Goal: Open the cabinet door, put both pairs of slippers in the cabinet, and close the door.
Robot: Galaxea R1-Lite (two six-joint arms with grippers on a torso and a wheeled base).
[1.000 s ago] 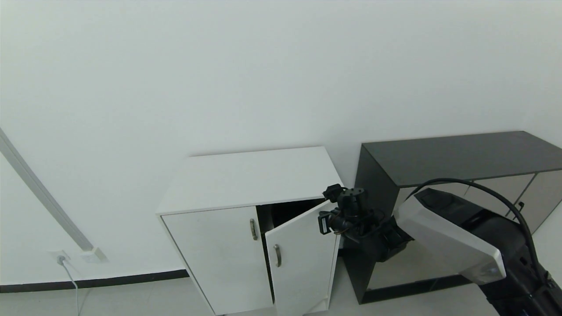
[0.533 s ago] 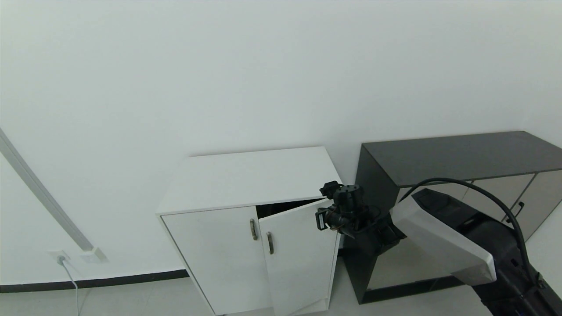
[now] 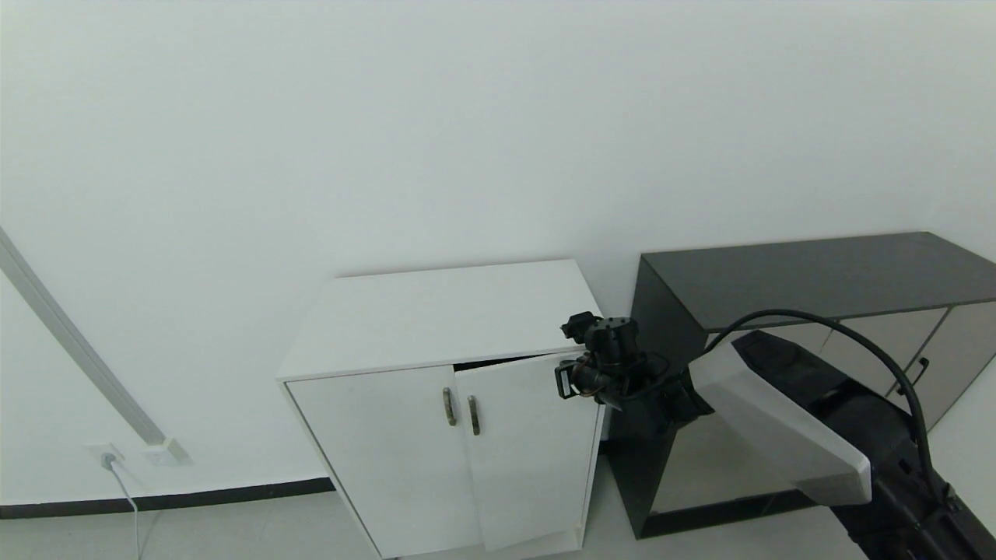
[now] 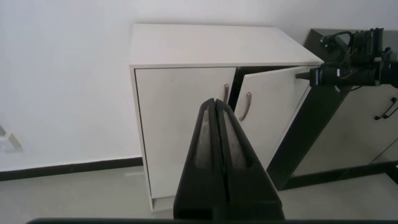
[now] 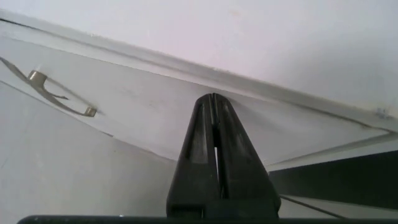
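Right gripper (image 5: 214, 99): clenched, empty, at upper corner of cabinet door (image 3: 529, 435) (barely ajar).
Left gripper (image 4: 216, 104): clenched, empty, well back from cabinet (image 4: 205, 43).

White-shelled right arm (image 3: 778, 435), apparently black claw (image 3: 562, 381)

cabinet (image 3: 443, 315) left of sideboard (image 3: 817, 276), against wall (image 3: 498, 117)

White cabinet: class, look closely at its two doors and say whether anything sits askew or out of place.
The right door is ajar, not flush with the left door: a dark gap shows under the cabinet top, and its lower edge juts forward. The right gripper sits at its upper outer corner.
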